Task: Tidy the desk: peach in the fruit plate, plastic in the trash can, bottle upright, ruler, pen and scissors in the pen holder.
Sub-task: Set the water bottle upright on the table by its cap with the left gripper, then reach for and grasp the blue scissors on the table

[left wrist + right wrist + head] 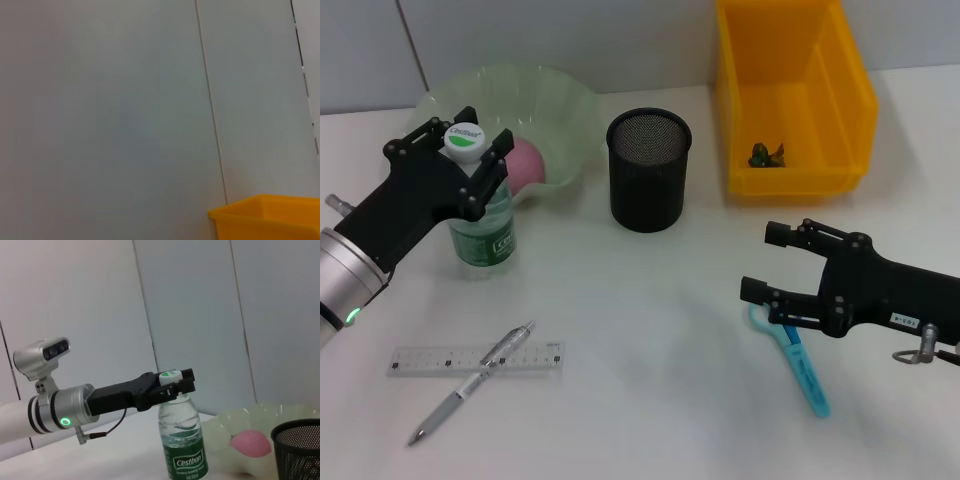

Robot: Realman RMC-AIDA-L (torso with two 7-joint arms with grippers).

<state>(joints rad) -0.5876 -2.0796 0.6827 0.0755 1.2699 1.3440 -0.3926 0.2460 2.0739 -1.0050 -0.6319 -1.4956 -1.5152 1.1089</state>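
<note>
The clear bottle (485,228) (183,440) with a green label stands upright on the table by the fruit plate. My left gripper (470,145) (174,383) is shut on it at the white and green cap. A pink peach (527,163) (249,444) lies in the pale green fruit plate (560,100) (227,421). On the front left of the table lies the clear ruler (430,360), with the pen (470,384) slanted across it. Over the handles of the blue scissors (802,365) hangs my right gripper (760,262), open. Green plastic (766,154) sits in the yellow trash can (850,110) (265,217).
The black mesh pen holder (648,170) (298,450) stands mid-table between the plate and the trash can. A grey panelled wall runs behind the table.
</note>
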